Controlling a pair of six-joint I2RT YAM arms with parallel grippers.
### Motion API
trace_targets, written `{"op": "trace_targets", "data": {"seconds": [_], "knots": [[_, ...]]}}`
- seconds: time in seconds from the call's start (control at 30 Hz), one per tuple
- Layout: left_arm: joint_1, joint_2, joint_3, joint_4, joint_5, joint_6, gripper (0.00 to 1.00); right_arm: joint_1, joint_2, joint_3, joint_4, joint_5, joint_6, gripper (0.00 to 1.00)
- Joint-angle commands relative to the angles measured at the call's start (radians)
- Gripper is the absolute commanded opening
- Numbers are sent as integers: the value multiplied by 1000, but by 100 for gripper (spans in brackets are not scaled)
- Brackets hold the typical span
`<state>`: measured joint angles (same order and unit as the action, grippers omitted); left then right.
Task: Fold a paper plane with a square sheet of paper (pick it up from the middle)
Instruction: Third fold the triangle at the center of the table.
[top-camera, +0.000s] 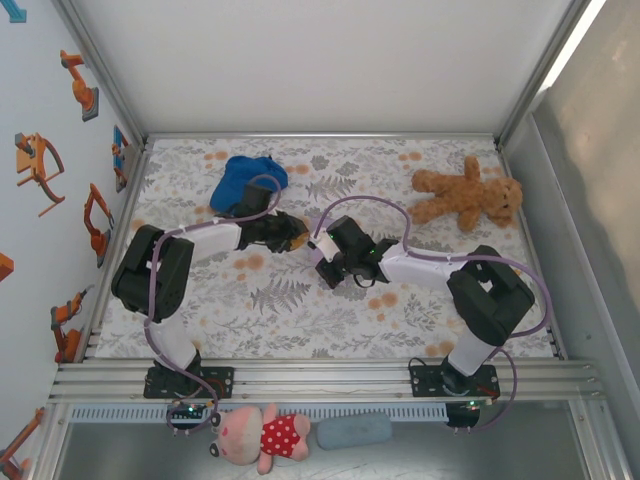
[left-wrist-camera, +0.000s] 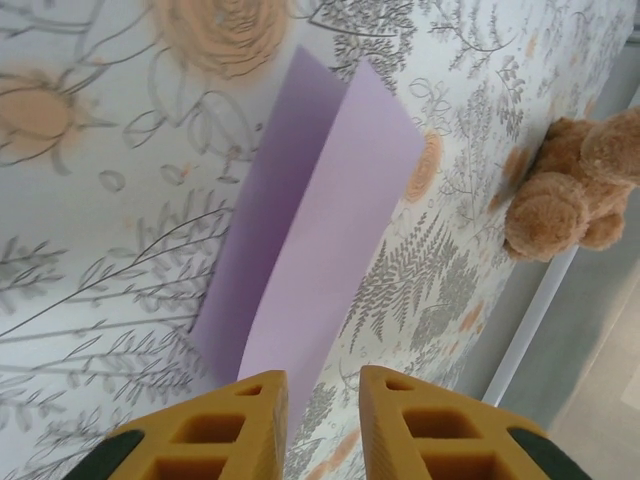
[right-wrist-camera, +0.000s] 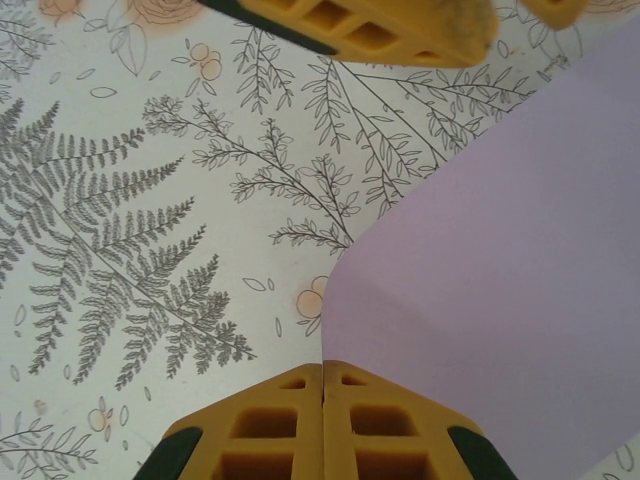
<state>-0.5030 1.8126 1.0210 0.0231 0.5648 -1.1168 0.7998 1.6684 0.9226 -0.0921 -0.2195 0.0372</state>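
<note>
Gently now: your right gripper (right-wrist-camera: 322, 405) looks pinched shut on one edge of the lavender sheet (left-wrist-camera: 320, 230), which is half-creased lengthwise and raised over the mid-bench (left-wrist-camera: 80, 300), while your left gripper (left-wrist-camera: 322, 415) stands apart astride its end, so any pull could tear it or skew the crease.

Lab cell: aluminium frame (top-camera: 320, 378), walled floral table (top-camera: 290, 320).

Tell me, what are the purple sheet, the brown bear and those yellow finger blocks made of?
Lavender sheet: looks like thin matte paper; it holds a crisp centre crease.
Teddy bear: plush fabric, with a fuzzy brown pile.
Yellow fingers: probably moulded or printed plastic, matte yellow with hollow cells.
</note>
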Motion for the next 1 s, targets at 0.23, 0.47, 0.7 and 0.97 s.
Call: {"op": "trace_targets", "data": {"seconds": [0.23, 0.47, 0.7, 0.97], "knots": [[-37, 198, 164, -16, 30, 33, 18, -34, -21, -21, 0, -121, 58, 0], [-44, 260, 224, -146, -4, 86, 17, -73, -9, -26, 11, -138, 93, 0], [-48, 295, 252, -244, -32, 132, 16, -116, 40, -2, 5, -84, 140, 0], [-46, 299, 254, -246, -25, 138, 16, -139, 82, 28, -12, -36, 174, 0]]}}
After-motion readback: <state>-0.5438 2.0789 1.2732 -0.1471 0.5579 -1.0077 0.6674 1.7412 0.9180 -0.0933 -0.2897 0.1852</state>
